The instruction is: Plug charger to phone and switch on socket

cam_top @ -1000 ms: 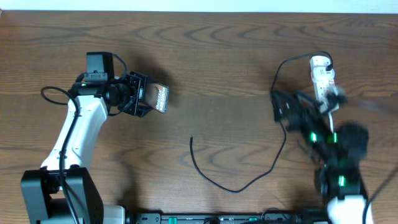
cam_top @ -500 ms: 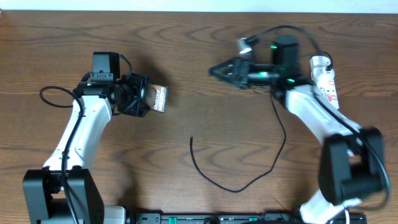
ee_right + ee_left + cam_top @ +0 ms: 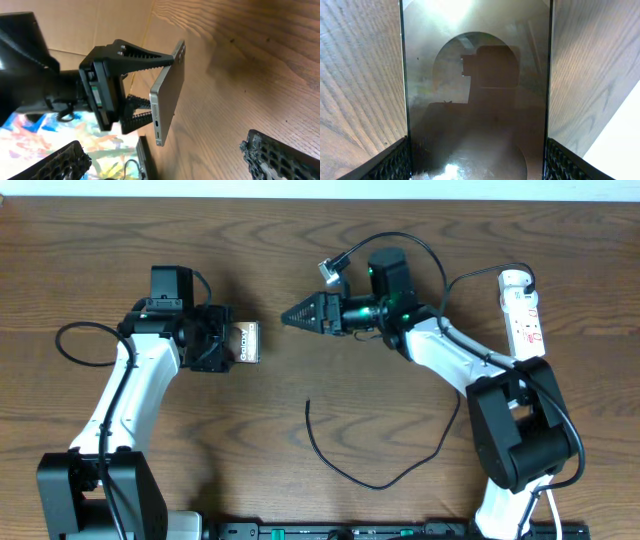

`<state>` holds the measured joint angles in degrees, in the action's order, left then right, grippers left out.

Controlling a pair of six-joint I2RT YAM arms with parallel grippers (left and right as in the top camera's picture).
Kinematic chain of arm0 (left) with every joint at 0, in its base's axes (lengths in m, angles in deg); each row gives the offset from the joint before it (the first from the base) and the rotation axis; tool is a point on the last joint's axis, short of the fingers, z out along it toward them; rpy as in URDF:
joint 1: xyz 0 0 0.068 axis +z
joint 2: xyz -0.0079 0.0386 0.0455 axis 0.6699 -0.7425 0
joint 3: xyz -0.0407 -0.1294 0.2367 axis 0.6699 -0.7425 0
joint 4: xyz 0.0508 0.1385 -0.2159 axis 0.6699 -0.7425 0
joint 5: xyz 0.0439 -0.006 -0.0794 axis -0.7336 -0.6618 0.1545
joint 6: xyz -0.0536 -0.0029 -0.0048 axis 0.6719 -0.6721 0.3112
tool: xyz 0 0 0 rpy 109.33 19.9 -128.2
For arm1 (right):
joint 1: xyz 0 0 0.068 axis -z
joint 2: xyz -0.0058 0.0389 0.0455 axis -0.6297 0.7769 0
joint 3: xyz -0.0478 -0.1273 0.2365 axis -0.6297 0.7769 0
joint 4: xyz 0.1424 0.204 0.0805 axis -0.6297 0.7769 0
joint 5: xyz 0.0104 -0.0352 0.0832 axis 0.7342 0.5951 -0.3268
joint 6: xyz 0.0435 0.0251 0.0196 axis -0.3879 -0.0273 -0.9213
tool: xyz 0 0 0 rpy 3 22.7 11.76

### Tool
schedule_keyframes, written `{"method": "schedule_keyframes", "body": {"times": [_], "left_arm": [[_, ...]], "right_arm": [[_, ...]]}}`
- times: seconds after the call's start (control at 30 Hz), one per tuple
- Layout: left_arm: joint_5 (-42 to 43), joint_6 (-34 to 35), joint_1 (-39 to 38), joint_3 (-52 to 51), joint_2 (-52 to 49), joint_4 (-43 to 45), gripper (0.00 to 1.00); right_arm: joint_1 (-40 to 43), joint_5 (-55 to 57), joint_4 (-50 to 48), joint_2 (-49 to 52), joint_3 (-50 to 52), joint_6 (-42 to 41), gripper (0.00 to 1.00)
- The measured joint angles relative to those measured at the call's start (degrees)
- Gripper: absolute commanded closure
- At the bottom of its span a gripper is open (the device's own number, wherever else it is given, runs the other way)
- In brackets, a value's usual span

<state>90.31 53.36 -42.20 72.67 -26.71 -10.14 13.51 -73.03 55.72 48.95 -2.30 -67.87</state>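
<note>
Right wrist view: your right jaws are spread wide and empty, facing the phone (image 3: 169, 95), which the left jaws pinch by its sides, tilted on edge. The charger (image 3: 380, 480) lies loose on the table (image 3: 330, 240), apart from both. Grip it close behind its free end so the plug stays stiff.

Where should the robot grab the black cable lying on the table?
Just behind its loose tip, coming straight down from above: the cable lies flat on the table, with that end free and nothing beside it.
</note>
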Motion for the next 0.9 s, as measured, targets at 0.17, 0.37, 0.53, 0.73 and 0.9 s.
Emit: {"method": "schedule_keyframes", "body": {"times": [0.17,0.37,0.53,0.73,0.9], "left_arm": [[-1.8,2.7,-1.5,0.0,0.0,-0.8,0.93],[-2.3,7.2,-3.8,0.0,0.0,-0.8,0.93],[-1.0,10.2,-4.1,0.0,0.0,-0.7,0.93],[0.9,11.7,-4.1,0.0,0.0,-0.7,0.93],[3.3,12.2,-4.1,0.0,0.0,-0.7,0.93]], "right_arm": [[-2.6,3.9,0.0,0.0,0.0,-0.2,0.05],[-7.0,8.3,0.1,0.0,0.0,-0.5,0.10],[-9.6,11.6,2.2,0.0,-0.1,-0.7,0.11],[-11.6,15.3,3.3,0.0,-0.1,-1.0,0.33],[-12.3,16.9,3.3,0.0,-0.1,-1.1,0.44]]}}
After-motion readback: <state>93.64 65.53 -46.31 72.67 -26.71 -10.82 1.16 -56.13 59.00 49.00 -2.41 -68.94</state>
